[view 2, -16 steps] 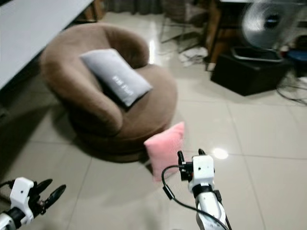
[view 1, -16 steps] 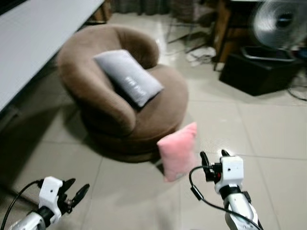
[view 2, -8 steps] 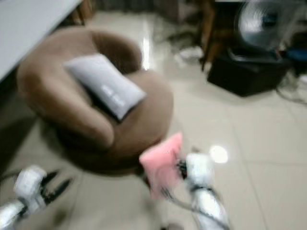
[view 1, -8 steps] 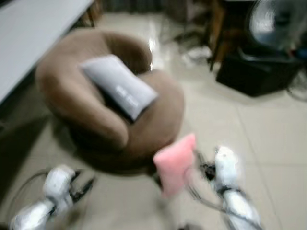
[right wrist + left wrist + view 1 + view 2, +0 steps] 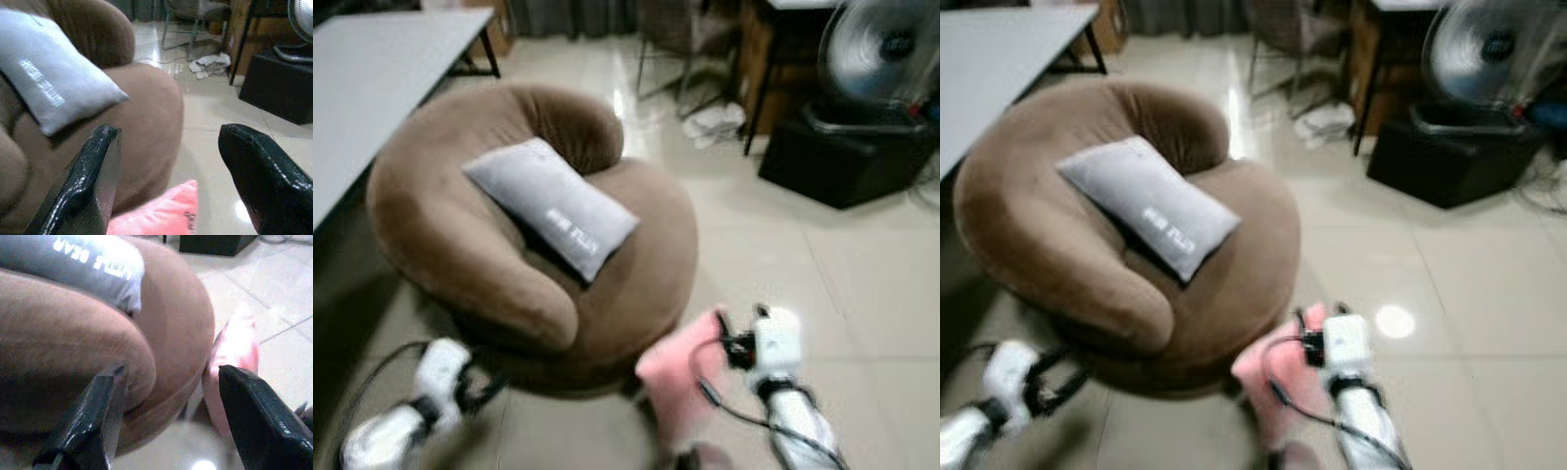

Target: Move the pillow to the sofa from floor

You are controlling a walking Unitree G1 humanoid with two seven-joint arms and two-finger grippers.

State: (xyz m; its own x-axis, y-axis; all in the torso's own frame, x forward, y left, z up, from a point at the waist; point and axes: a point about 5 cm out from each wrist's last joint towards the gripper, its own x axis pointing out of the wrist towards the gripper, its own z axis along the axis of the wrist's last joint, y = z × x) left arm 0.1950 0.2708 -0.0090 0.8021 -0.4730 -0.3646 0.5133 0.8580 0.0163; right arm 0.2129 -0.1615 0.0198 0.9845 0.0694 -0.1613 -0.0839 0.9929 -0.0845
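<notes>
Sofa [image 5: 636, 245]: a round brown armchair with a thick curved back, standing on pale floor tiles [image 5: 862, 264].
Grey pillow [image 5: 553, 206]: lay tilted on the sofa seat, leaning against the back, white lettering on its face.
Pink pillow [image 5: 675, 377]: stood on its edge on the floor, touching the sofa's front base; in the left wrist view [image 5: 234, 352] it leaned against the base.
Right hand [image 5: 740, 331]: hovered just beside the pink pillow's upper edge, on the side away from the sofa; the right wrist view showed both fingers [image 5: 93, 181] spread wide with nothing between them, the pillow's corner below the gap.
Left hand [image 5: 484, 390]: low, near the sofa's front, on the far side from the pink pillow; its fingers [image 5: 93, 421] stood wide apart in the left wrist view, pointed at the sofa's arm, gripping nothing.
Counter [image 5: 372, 78]: a pale grey top beyond the sofa's back, on the robot's left.
Fan [image 5: 886, 59]: stood well behind the sofa on the right, over a black box [image 5: 842, 157].
Clutter [image 5: 715, 119]: a whitish heap on the floor past the sofa, near dark furniture legs; too blurred to tell more.
</notes>
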